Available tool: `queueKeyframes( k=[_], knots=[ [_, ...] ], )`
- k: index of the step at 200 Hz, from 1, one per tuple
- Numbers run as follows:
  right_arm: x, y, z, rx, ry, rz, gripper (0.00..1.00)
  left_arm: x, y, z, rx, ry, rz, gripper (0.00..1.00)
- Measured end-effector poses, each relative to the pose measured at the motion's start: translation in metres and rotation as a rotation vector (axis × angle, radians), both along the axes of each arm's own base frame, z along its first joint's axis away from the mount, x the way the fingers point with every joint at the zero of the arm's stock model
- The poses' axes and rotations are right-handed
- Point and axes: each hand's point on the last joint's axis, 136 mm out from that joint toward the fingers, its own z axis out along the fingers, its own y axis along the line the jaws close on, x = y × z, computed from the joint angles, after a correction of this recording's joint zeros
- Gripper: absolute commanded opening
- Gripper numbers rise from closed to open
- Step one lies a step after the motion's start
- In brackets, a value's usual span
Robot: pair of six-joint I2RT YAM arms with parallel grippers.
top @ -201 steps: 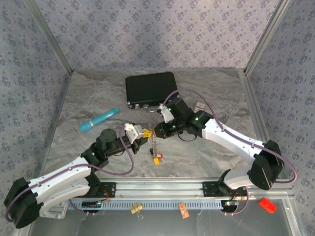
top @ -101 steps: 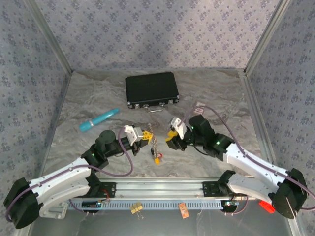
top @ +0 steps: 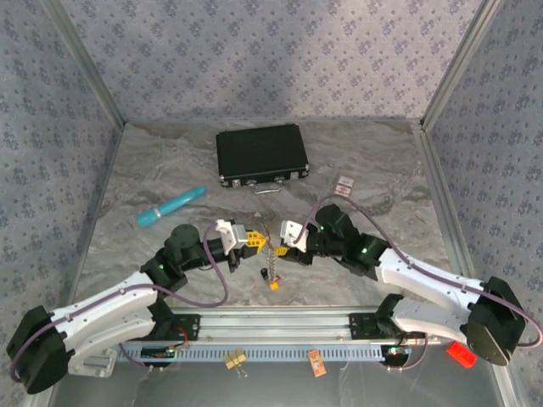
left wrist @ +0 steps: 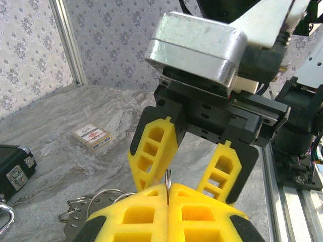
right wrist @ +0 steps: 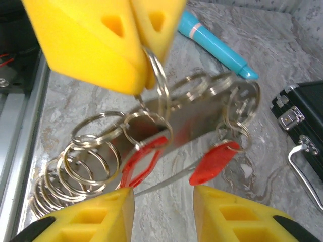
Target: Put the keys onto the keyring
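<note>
The left gripper [left wrist: 167,196] was clamped shut on the thin wire of the keyring [right wrist: 157,80], its yellow pads pressed flat together with the ring's edge pinched between them. The right gripper [right wrist: 161,201] faced it nose to nose, jaws parted and its fingertips level with the hanging bunch. From the pinched ring hung a flat metal piece [right wrist: 202,116], a tangle of smaller split rings [right wrist: 75,161] and the keys [right wrist: 214,162]. Two of the keys were red-headed, and in the top view an orange one dangled lowest; whether it touched the table [top: 153,161] could not be told. The likeliest trouble was the pinch itself: so little wire sat between the pads that a tug or twist from the right jaws would probably slide the ring out and drop the whole bunch. The rings overlapped closely, so the right jaws might close on the wrong loop or on the metal piece instead of a key. With the two sets of fingers this near, a small misjudged advance could knock them together and set the bunch swinging. The left arm lay low and stretched forward from its base, wrist turned so the fingers pointed right. The right arm reached in low from the right side, its fingers pointing left at the centre. Well beyond them lay a pen [top: 170,206], a black case [top: 260,155] and a small card [top: 344,186]
</note>
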Motion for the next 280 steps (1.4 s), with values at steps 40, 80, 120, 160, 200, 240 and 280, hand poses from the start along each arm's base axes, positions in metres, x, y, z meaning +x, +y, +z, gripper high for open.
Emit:
queueKeyframes(
  k=[40,80,120,160,200,240,280],
  knots=[
    [-0.003,0.007,0.008,0.042,-0.016,0.038,0.39,0.001,-0.002,-0.005,0.011,0.008,-0.004,0.0],
    [-0.005,0.012,0.007,0.06,-0.009,0.057,0.43,0.002,-0.003,-0.005,0.01,0.008,-0.004,0.0],
    [-0.008,0.009,-0.005,0.048,0.023,0.045,0.45,0.002,-0.003,-0.004,0.009,0.007,-0.004,0.0],
    [-0.008,0.013,0.0,0.077,0.023,0.042,0.45,0.002,-0.003,-0.004,0.007,0.005,-0.004,0.0],
    [-0.004,0.018,-0.001,0.083,0.013,0.025,0.43,0.002,-0.003,-0.004,0.006,0.005,-0.004,0.0],
    [0.006,0.015,-0.001,0.081,-0.017,-0.035,0.35,0.004,-0.003,-0.002,0.005,0.002,0.007,0.0],
    [0.008,0.006,0.004,0.088,-0.053,-0.079,0.16,0.008,-0.001,-0.003,0.006,0.003,0.031,0.0]
  ],
)
